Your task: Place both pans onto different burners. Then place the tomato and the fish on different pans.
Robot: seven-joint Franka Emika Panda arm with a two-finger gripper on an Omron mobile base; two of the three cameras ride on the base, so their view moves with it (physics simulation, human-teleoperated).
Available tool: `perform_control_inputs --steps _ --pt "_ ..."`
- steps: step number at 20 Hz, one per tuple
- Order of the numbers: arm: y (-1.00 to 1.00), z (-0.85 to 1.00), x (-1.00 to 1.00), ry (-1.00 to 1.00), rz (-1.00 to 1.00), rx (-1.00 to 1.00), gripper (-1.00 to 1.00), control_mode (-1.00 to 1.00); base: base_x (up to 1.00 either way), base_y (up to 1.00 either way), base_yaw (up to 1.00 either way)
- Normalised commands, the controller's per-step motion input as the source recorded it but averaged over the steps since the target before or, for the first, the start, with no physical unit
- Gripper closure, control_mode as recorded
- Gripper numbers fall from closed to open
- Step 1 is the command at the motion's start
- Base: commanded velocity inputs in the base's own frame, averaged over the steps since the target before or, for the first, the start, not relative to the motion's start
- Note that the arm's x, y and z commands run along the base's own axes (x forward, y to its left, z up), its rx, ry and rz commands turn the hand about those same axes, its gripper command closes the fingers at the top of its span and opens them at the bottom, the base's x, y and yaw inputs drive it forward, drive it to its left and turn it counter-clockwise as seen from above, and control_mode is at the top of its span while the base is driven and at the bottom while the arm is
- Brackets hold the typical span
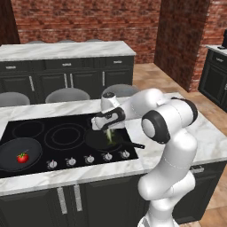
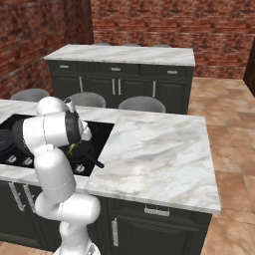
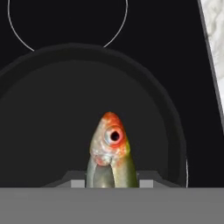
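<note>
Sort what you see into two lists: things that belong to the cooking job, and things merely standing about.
Job: hand gripping fish; right pan below it; left pan holding tomato; burners.
Standing about: knobs; stools; marble counter.

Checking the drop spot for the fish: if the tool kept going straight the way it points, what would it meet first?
Likely the dark floor of the pan under the fish the tool holds; depth is unclear.
</note>
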Motion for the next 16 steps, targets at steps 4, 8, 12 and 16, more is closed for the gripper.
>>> perform_control_inputs --steps 4,8,12,16 --pt "0.17 -0.06 0.00 0.00 0.00 0.00 1.00 -1.00 0.00 0.00 0.00" --pt "0.08 -0.28 0.09 0.00 0.00 -0.01 1.00 -1.00 0.00 0.00 0.00" --pt "0.08 -0.09 0.14 0.00 0.00 0.00 1.00 -1.00 0.00 0.00 0.00" --pt "0.08 0.00 0.15 0.00 0.00 0.00 1.00 -1.00 0.00 0.00 0.00"
